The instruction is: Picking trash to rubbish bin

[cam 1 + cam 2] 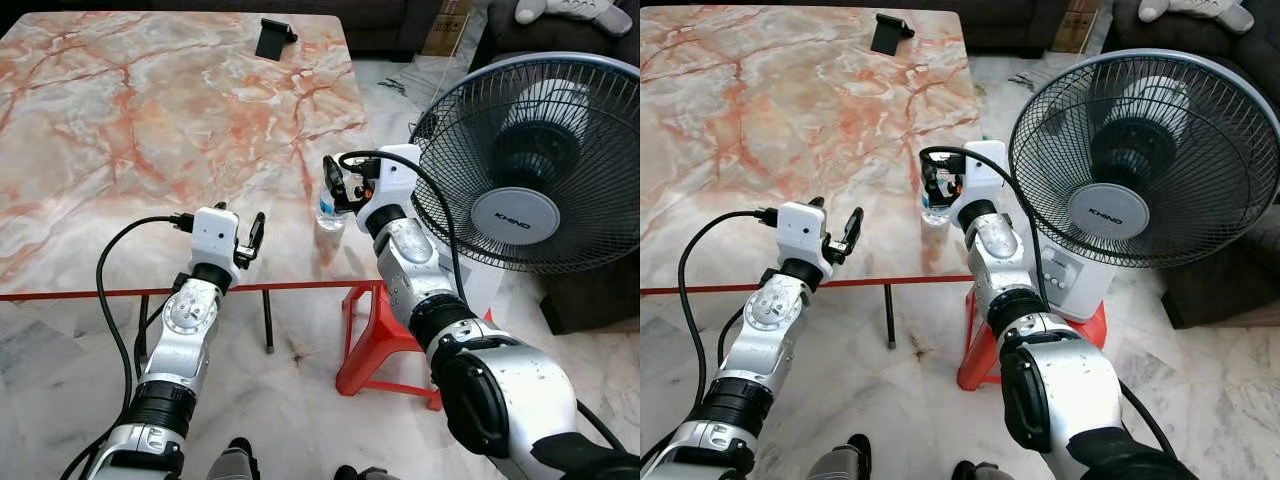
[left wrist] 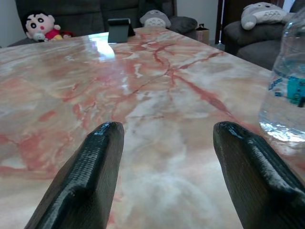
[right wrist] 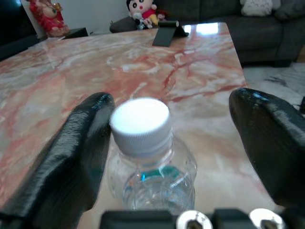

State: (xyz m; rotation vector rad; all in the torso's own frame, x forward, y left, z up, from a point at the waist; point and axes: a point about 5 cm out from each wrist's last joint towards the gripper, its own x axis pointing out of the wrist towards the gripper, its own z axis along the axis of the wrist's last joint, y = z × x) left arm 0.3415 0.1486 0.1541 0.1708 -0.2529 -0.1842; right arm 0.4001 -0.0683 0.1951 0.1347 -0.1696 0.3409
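Note:
A clear plastic water bottle (image 1: 328,212) with a white cap (image 3: 141,120) and a blue label stands upright near the right front corner of the marble table (image 1: 150,120). My right gripper (image 1: 336,186) is open and straddles the bottle's top; the cap sits close against one finger (image 3: 86,143), with a wide gap to the other finger (image 3: 267,138). Over the table's front edge, left of the bottle, my left gripper (image 1: 247,236) is open and empty. The left wrist view has the bottle (image 2: 286,95) off beside one fingertip (image 2: 238,143).
A black phone stand (image 1: 272,38) sits at the table's far edge. A large standing fan (image 1: 530,165) rests on a red stool (image 1: 375,345) just right of the table, close to my right arm. Dark sofas with plush toys (image 2: 39,26) lie beyond.

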